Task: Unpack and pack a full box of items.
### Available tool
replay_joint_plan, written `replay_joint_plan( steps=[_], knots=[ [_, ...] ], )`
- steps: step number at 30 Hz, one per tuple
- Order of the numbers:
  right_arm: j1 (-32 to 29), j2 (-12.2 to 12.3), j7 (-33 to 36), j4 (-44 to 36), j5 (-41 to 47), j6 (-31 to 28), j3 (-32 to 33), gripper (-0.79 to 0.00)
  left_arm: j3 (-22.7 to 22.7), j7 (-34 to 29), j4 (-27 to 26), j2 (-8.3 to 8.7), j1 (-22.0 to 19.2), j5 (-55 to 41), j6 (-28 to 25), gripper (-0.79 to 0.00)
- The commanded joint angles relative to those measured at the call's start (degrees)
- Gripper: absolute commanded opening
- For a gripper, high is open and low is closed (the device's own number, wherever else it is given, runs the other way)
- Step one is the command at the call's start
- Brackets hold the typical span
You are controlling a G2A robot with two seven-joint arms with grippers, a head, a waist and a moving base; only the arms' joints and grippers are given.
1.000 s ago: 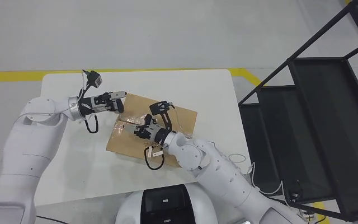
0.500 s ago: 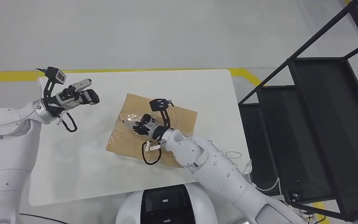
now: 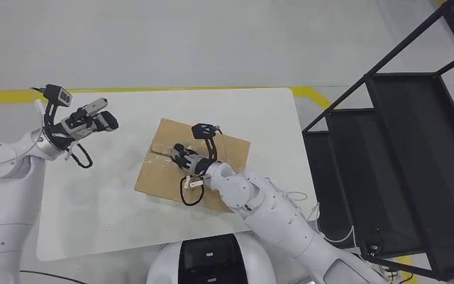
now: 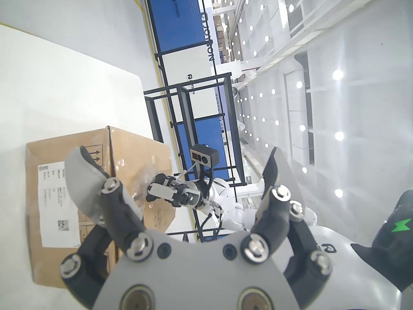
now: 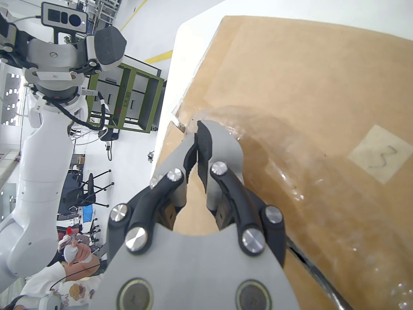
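Peeling judged underway: box tape is pinched by the clenched right gripper; left gripper is held spread, empty, over the table's far-left corner, presumably for clearance.

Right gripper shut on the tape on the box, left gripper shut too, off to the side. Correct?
No: the left gripper is open, off to the side, as the left wrist view shows. The right gripper is shut on the tape on the box.

Top view: open table lies lower left and along the upper edge; cardboard box blocks centre frame, right arm across its lower half, black rack at right.
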Motion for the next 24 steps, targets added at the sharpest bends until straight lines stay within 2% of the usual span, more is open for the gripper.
replay_joint_plan(
  steps=[1, 8, 16, 24],
  knots=[
    [-0.05, -0.05, 0.08, -0.24, 0.28, -0.16, 0.18, -0.785, -0.19, 0.05, -0.3, 0.04, 0.24, 0.01, 0.09, 0.0],
    [-1.72, 0.35, 1.83, -3.62, 2.37, -6.07, 1.81, -0.785, -0.62, -0.23, -1.0, 0.15, 0.7, -0.01, 0.32, 0.0],
    [-6.81, 1.98, 5.71, -8.27, 6.79, -16.3, 7.21, -0.785, 0.75, -0.6, -0.59, -0.1, 0.0, 0.09, 0.69, 0.0],
    [-11.14, 3.39, 8.41, -11.61, 10.46, -22.31, 12.27, -0.785, 2.03, -0.7, 0.22, -0.35, -0.8, 0.42, 0.93, 0.0]
  ],
)
